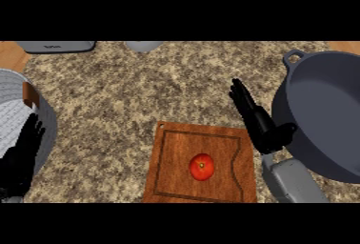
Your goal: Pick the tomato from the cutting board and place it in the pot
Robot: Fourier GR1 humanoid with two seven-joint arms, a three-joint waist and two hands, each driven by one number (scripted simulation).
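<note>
While the right hand's fingers stand straight and close together, holding nothing, the right hand itself hangs over the counter between the cutting board's right edge and the pot's left wall, and its grey forearm comes in from the view's lower edge. The tomato lies untouched on the cutting board, in the board's lower middle, inside the routed groove, at the counter's near edge. The step in hand looks like the reach, so the hand would do well to swing left and come down over the fruit with fingers and thumb apart on either side, closing round its middle so the round thing cannot roll away. The pot sits wide-mouthed at the counter's right edge, just beside the hand, so the carry should be short, yet its rim must be cleared by a lift first. The left hand rests open at the view's left edge before a pale grey woven basket with a brown handle, well apart from the work. Two grey objects show at the counter's far edge; nothing lies between hand and tomato.
</note>
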